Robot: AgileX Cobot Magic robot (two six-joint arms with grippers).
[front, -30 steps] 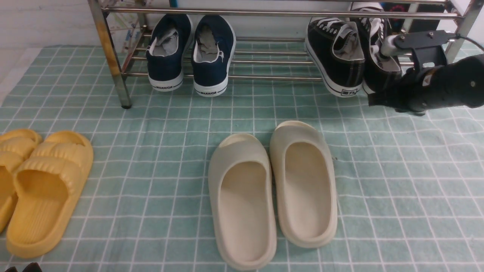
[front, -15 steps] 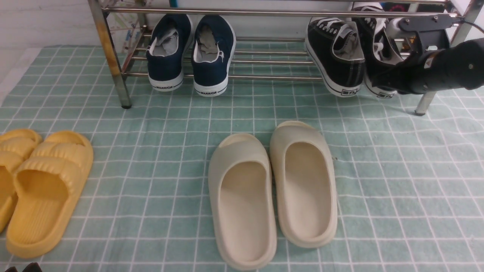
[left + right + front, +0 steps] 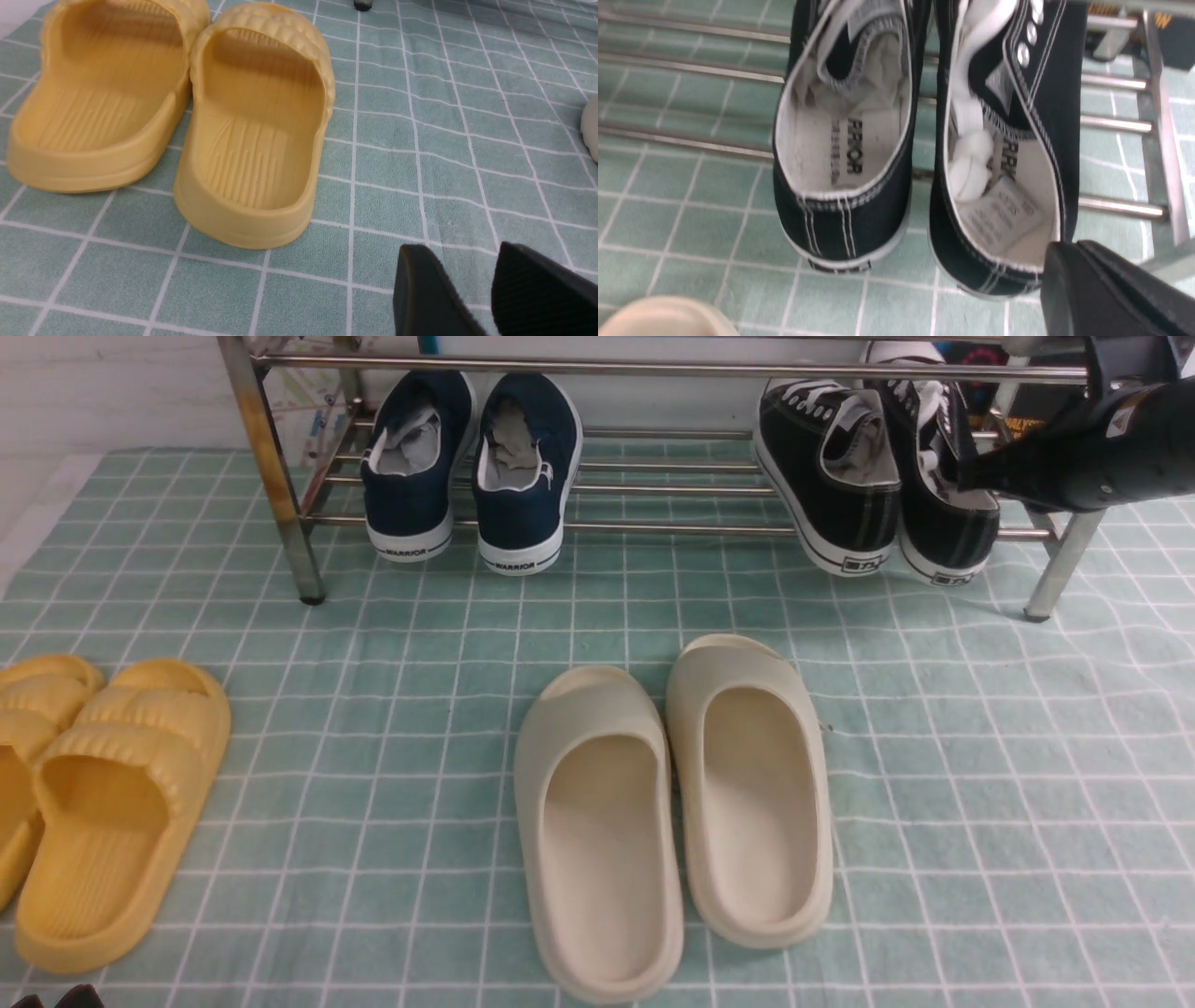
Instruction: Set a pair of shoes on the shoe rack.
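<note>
The shoe rack [image 3: 653, 371] carries the pair of shoes [image 3: 840, 513] on its lower shelf, right end, heels outward. The right gripper [image 3: 1064, 266] hovers above those heels, pinched together. Well before the rack, the left gripper [image 3: 462, 254] gapes, empty.

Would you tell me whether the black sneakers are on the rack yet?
On the rack: both sneakers rest on its lower bars, heels overhanging.
</note>
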